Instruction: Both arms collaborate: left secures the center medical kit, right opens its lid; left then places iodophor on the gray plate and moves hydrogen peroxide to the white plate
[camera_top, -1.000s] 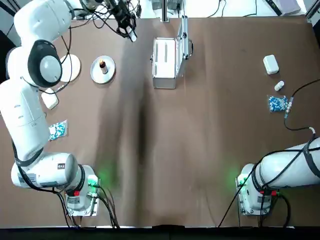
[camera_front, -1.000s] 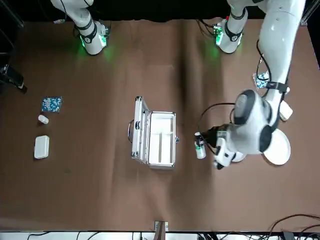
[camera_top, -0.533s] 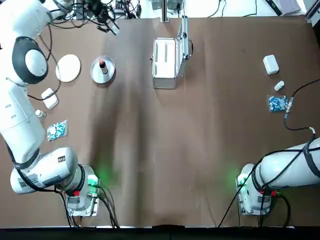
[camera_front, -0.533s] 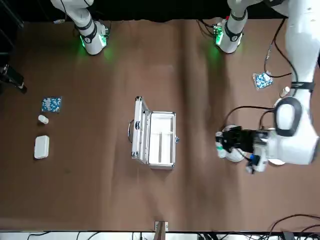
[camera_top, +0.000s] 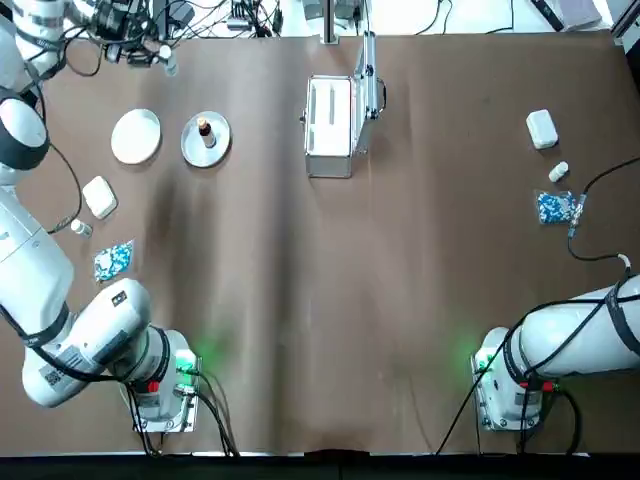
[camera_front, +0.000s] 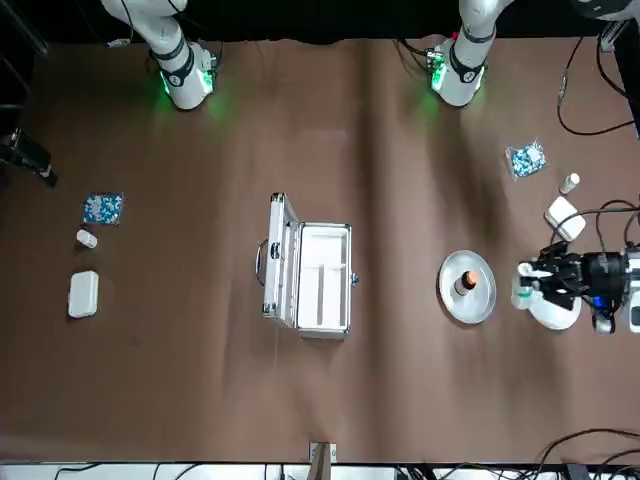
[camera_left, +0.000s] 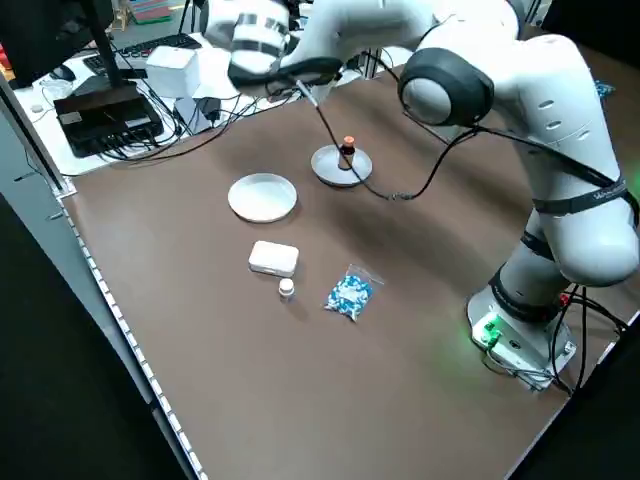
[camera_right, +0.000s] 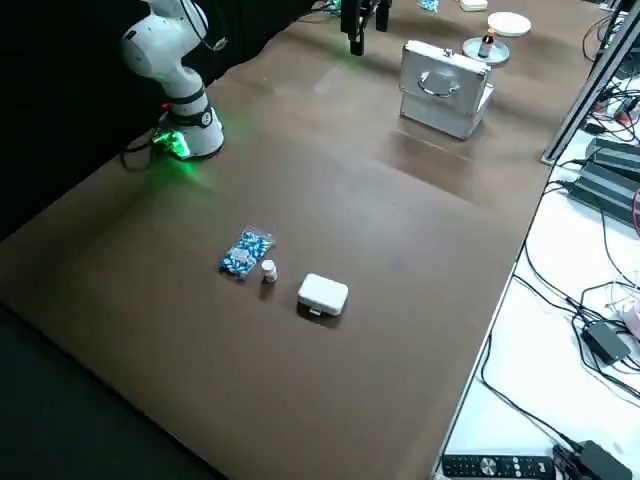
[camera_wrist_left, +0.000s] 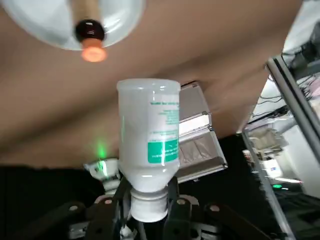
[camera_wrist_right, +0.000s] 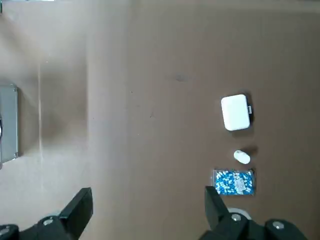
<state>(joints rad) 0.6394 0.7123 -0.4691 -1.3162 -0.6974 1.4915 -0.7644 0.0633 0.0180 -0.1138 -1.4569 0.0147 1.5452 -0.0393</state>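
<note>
1. Left gripper (camera_wrist_left: 149, 192), raised near the white plate (camera_top: 136, 136): its 2 fingers clamp the hydrogen peroxide bottle (camera_wrist_left: 149, 135) by the neck, presumably leaving the base free for landing.
2. Iodophor (camera_top: 206, 131) stands upright on the gray plate (camera_top: 190, 150), its placement apparently done.
3. Medical kit (camera_top: 330, 120) sits open at center.
4. Right gripper (camera_wrist_right: 150, 200) idles, fingers apart, robot's right.

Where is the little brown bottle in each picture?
Top: upper left, standing on the gray plate; the iodophor.
Front: right of the middle, on that plate.
Left side: top, right of the middle, on the plate.
Right side: top right, on the plate, behind the medical kit.
Left wrist: top left, on the plate.
Right wrist: not in it.
Shared landmark: the gray plate, in every view except the right wrist.
</note>
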